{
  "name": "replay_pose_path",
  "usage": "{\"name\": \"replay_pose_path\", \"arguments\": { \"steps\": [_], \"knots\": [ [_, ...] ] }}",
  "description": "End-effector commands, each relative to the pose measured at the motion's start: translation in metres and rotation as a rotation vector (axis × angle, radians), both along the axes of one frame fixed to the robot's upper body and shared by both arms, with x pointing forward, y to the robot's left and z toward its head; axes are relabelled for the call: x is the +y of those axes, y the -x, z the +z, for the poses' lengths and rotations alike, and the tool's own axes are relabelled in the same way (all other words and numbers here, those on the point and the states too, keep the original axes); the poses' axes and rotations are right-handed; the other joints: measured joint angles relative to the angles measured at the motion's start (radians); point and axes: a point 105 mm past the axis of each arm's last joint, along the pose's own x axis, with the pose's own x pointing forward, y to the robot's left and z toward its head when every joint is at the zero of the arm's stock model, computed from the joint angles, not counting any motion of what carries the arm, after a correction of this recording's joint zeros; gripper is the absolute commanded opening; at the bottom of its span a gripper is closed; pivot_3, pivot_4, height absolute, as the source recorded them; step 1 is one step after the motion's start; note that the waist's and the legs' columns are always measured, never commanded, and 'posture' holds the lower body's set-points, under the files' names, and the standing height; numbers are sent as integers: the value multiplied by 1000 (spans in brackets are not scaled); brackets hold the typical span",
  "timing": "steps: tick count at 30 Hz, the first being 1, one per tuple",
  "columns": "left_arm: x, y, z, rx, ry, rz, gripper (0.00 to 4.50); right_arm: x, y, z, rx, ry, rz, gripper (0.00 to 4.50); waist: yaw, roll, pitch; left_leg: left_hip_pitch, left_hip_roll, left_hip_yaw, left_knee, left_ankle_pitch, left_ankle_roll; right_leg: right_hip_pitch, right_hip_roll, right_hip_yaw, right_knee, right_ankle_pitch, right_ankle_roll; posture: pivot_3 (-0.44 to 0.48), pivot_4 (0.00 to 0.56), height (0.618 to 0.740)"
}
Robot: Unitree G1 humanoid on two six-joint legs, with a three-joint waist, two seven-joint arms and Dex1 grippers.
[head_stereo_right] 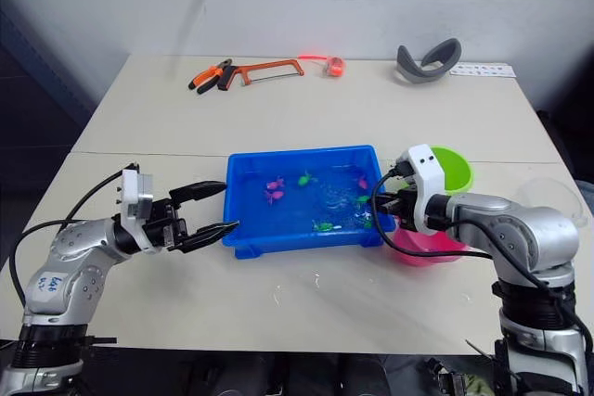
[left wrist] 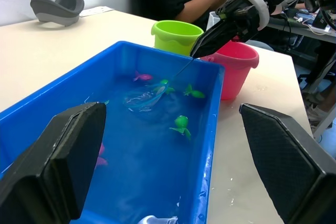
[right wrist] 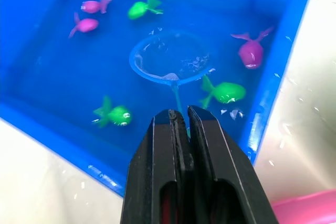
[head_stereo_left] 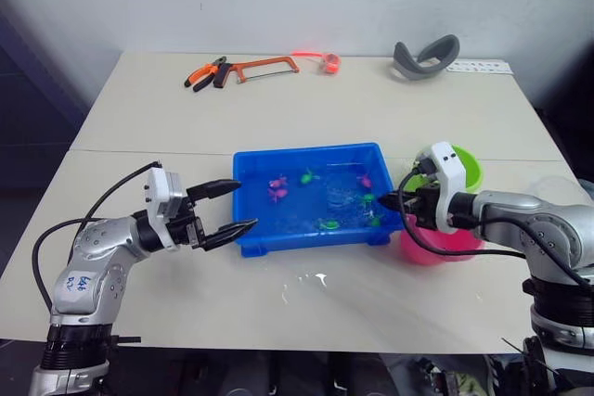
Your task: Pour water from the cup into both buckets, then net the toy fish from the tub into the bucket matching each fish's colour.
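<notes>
The right gripper [right wrist: 178, 116] is clamped on the net [right wrist: 170, 59], whose handle runs straight away from the fingers to the hoop, sunk in the tub [head_stereo_left: 251, 229] at frame centre. The left gripper [head_stereo_left: 227, 208] hangs wide open, empty, beside the tub's left wall.

Glossy plastic tub [head_stereo_left: 251, 229], fine mesh net [right wrist: 170, 59], matt tabletop [head_stereo_left: 306, 104]

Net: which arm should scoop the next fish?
Right. Its gripper is shut on the net, whose hoop is already in the tub among the fish. The left gripper hangs open outside.
</notes>
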Motion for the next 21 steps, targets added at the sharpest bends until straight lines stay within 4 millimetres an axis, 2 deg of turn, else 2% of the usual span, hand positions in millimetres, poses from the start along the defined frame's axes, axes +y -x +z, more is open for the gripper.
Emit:
{"name": "replay_pose_path", "arguments": {
  "steps": [1,13,21],
  "knots": [
    [-5,4,8,-44,-22,-47,4422,-7,-5,12,-28,17,-62,0,1,0,0,0,0,0,0,0,0,0,0,0,0,0,0,0,150,740],
    [-22,2,19,-79,-59,-125,4422,-7,-7,16,-7,58,-146,0,-4,0,0,-2,0,0,-1,0,0,-2,1,0,0,0,0,0,150,740],
    [-23,2,19,-86,-61,-132,4422,-9,-4,24,-100,122,-170,0,-9,0,0,-12,-1,3,1,2,0,-15,2,1,6,0,0,0,150,740]
  ]
}}
